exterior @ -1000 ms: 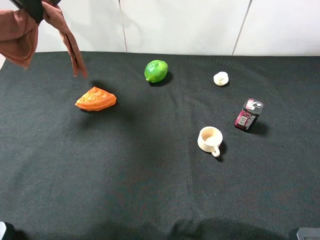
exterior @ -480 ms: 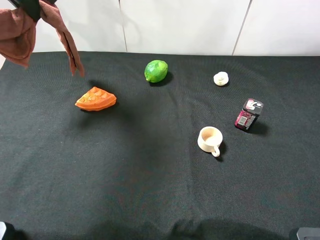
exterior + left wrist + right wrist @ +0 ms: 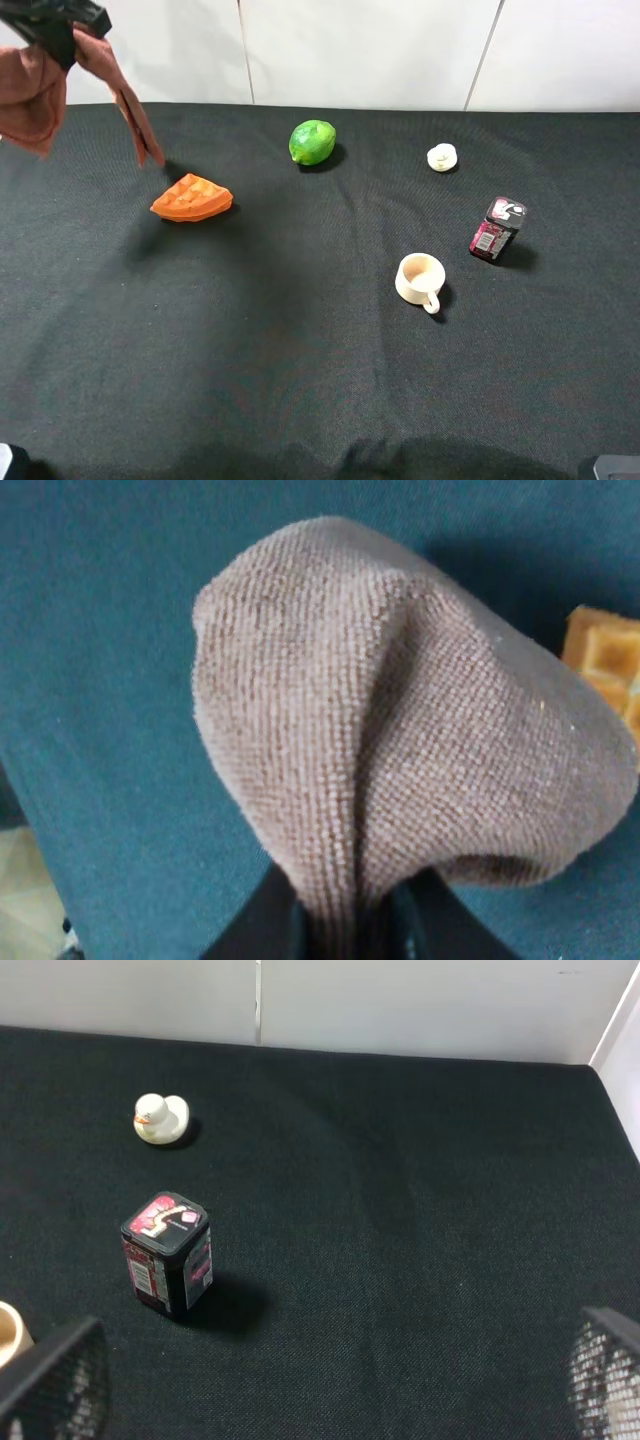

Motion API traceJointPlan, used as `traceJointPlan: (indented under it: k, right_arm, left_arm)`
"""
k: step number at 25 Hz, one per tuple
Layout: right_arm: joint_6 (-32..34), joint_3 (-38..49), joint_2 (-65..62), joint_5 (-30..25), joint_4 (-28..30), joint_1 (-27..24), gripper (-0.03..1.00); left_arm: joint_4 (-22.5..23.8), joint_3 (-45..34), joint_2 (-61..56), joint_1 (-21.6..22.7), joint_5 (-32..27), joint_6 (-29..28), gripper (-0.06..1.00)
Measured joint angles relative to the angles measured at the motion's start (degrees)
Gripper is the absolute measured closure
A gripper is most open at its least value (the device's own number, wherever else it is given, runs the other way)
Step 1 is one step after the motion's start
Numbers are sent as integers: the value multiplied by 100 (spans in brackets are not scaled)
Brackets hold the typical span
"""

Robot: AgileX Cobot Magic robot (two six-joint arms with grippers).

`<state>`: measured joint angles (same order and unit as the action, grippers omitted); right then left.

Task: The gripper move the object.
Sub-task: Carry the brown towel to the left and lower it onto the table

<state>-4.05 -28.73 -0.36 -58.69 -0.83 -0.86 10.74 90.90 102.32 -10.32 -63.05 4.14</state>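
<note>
The object, a rust-brown terry towel (image 3: 32, 92), hangs in the air over the table's far left corner, with one strip trailing down toward the orange wedge. My left gripper (image 3: 62, 25) is shut on its top. In the left wrist view the towel (image 3: 400, 730) bulges out from between the black fingers (image 3: 262, 930), and the gripper (image 3: 345, 925) pinches a fold of it. My right gripper (image 3: 325, 1380) is open, its mesh-padded fingers (image 3: 50, 1380) wide apart above bare cloth, holding nothing.
On the black table cloth lie an orange waffle wedge (image 3: 190, 198) just below the towel's tip, a green lime (image 3: 312, 141), a white duck (image 3: 441, 157), a dark tin (image 3: 496, 228) and a cream cup (image 3: 420, 280). A white wall stands behind.
My left gripper has come a little lower into view with the towel. The hanging strip has swung slightly and its tip now sits closer to the wedge.
</note>
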Motion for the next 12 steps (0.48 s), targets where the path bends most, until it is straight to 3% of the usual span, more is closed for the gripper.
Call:
traceJointPlan:
  k: [12]
  right_arm:
    - [0,0,0,0,0,0,27]
  left_arm:
    - [20,-700,5,155,579,-43,77]
